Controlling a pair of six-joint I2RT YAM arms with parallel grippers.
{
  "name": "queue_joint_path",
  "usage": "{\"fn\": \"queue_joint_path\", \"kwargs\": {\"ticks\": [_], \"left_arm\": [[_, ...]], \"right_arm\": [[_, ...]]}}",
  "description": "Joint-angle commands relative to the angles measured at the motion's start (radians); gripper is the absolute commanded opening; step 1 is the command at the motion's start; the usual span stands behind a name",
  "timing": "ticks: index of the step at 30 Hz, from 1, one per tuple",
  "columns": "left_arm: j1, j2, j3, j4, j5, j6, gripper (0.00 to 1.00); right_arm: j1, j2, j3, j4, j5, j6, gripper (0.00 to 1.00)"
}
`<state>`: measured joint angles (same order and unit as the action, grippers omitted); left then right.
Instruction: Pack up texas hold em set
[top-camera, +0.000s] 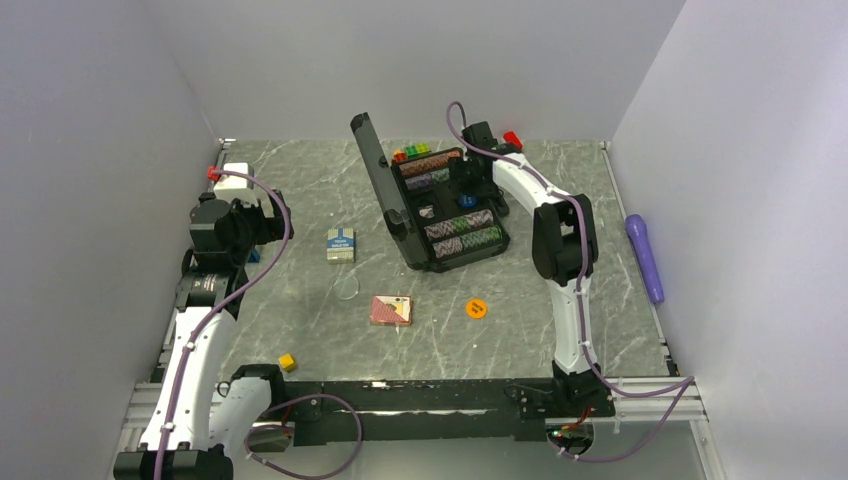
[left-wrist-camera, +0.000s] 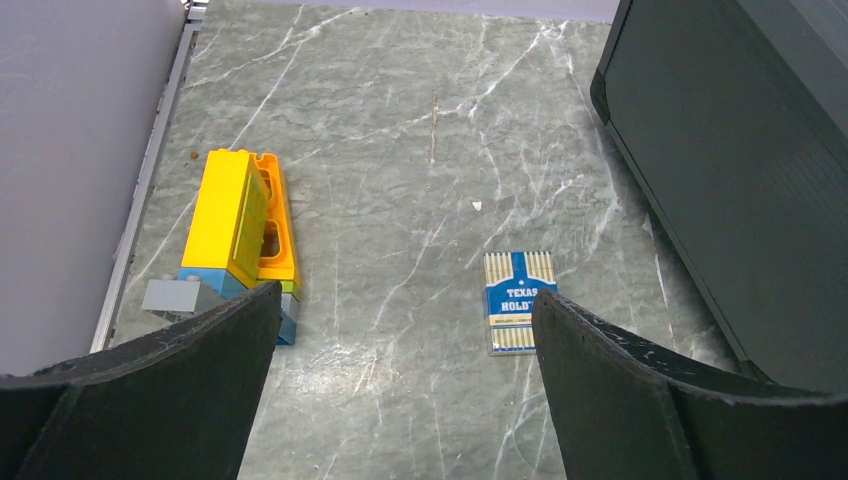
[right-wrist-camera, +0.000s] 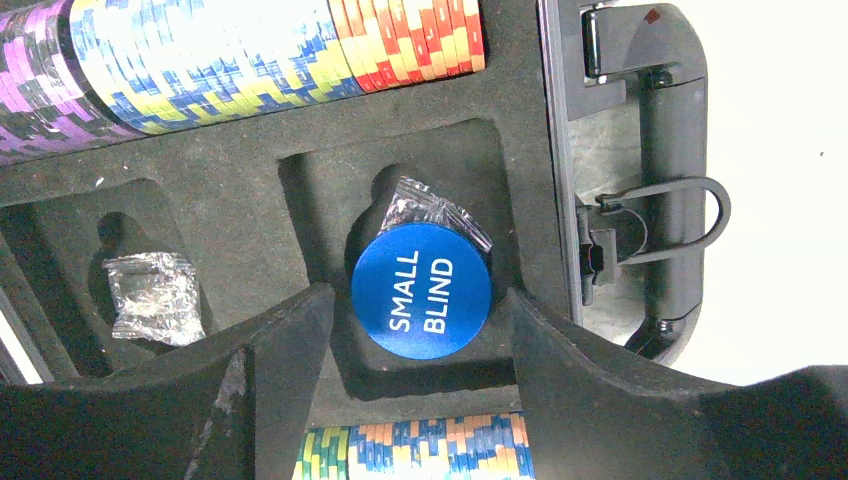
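Right wrist view: right hand (right-wrist-camera: 415, 312) open astride the blue marker (right-wrist-camera: 420, 290), seemingly lying free in its case (right-wrist-camera: 250, 190) pocket. Left hand (left-wrist-camera: 405, 312), wide open, must descend onto the blue deck (left-wrist-camera: 519, 300) on the table (left-wrist-camera: 400, 150) next.

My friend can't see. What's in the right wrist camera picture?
A round blue marker reading SMALL BLIND lies in a pocket of the black case tray, between the right gripper's open fingers. Rows of striped poker chips run above and below; a crumpled clear plastic bag pokes out beside it.
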<state>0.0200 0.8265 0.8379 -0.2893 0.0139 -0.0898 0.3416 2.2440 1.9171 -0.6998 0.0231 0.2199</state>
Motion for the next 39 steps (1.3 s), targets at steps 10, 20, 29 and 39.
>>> {"fn": "queue_joint_path", "kwargs": {"ticks": [10,20,29,39], "left_arm": [[0.002,-0.005,0.010,0.043,0.015,0.001,0.99],[0.002,-0.007,0.012,0.041,0.015,0.002,0.99],[0.001,-0.009,0.012,0.041,0.015,0.001,0.99],[0.002,-0.010,0.012,0.039,0.011,0.002,0.99]], "right_arm": [[-0.006,-0.175,-0.103,0.135,0.022,-0.020,0.74],[0.000,-0.223,-0.166,0.146,0.023,-0.013,0.52],[0.001,-0.190,-0.211,0.131,-0.004,0.017,0.39],[0.000,-0.095,-0.176,0.116,-0.003,0.034,0.38]]}}
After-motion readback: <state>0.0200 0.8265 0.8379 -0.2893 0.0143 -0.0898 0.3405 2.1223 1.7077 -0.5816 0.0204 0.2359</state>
